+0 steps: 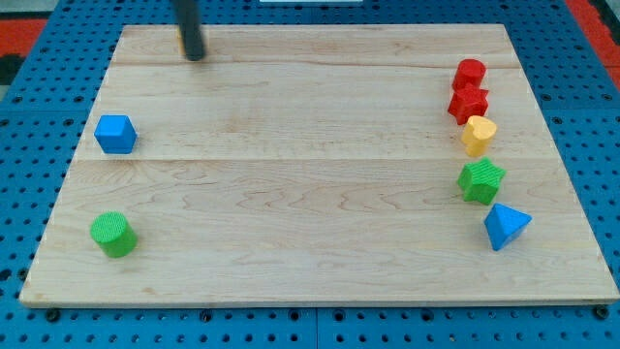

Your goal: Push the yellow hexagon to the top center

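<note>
The yellow heart (478,135) sits near the board's right edge, in a column of blocks. Above it are a red star-like block (469,105) and a red cylinder-like block (470,73). Below it are a green star (481,181) and a blue triangle (505,226). My tip (195,55) is at the top left of the board, right at the yellow hexagon, which shows just behind it.
A blue cube (115,134) sits at the left edge. A green cylinder (113,235) sits at the lower left. The wooden board (310,194) lies on a blue pegboard surface (39,145).
</note>
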